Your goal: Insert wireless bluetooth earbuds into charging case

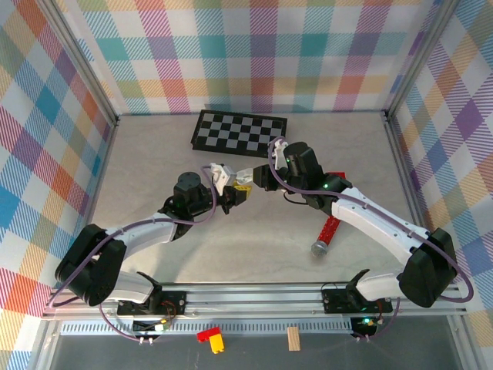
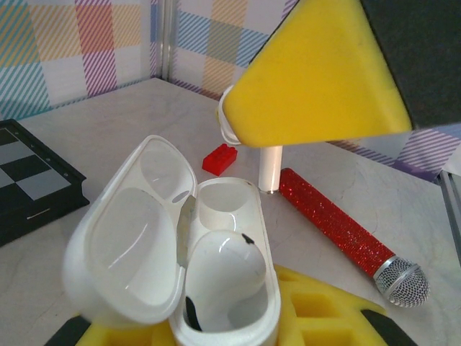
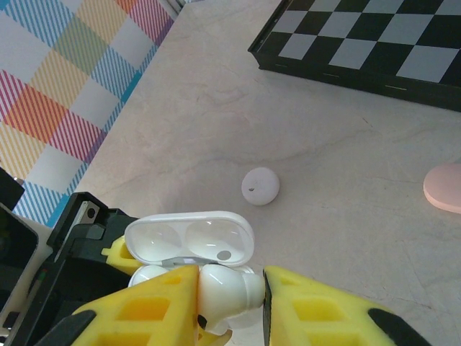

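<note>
My left gripper [image 1: 229, 187] is shut on an open white charging case [image 2: 238, 216], lid [image 2: 130, 245] swung back to the left. One white earbud [image 2: 220, 270] sits in the case's near slot, and the far slot [image 2: 225, 205] is empty. My right gripper [image 1: 248, 179] is shut on a second white earbud [image 3: 227, 288], held between yellow foam fingers [image 3: 144, 317] just above the case [image 3: 189, 238]. In the left wrist view, that earbud's stem [image 2: 270, 169] hangs below the right gripper's yellow finger [image 2: 317, 72], just above and beyond the empty slot.
A red glitter microphone [image 1: 325, 235] lies on the table to the right [image 2: 346, 231], with a small red brick [image 2: 220, 158] beyond the case. A chessboard [image 1: 240, 132] lies at the back. A white rounded case [image 3: 260, 186] and a pink one [image 3: 443, 187] rest on the table.
</note>
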{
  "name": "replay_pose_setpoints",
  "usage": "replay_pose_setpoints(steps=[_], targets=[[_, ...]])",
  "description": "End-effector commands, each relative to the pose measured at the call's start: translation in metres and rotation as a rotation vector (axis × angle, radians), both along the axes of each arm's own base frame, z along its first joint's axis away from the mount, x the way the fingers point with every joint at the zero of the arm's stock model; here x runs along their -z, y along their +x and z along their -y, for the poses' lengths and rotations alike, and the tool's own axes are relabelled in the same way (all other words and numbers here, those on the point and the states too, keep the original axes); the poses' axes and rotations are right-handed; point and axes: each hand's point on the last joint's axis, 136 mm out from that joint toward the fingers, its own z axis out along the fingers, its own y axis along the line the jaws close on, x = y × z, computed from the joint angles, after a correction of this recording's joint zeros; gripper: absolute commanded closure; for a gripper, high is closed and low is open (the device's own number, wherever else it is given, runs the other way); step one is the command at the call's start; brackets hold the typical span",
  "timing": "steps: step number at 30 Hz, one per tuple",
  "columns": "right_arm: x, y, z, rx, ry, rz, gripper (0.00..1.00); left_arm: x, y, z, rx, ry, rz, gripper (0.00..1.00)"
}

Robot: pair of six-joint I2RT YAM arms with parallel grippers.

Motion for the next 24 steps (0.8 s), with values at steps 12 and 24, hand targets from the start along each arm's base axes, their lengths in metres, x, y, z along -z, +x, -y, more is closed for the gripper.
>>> replay_pose_setpoints(steps=[12,24], targets=[[-0.005,0.014,-0.004,0.005,0.005,0.040,0.74,-0.022,-0.003,0.004,0.012,-0.024,0.059,1.00],[0.007,0.008,-0.005,-0.018,-0.017,0.002,0.71,-0.031,0.003,0.004,-0.016,-0.052,0.065,1.00]])
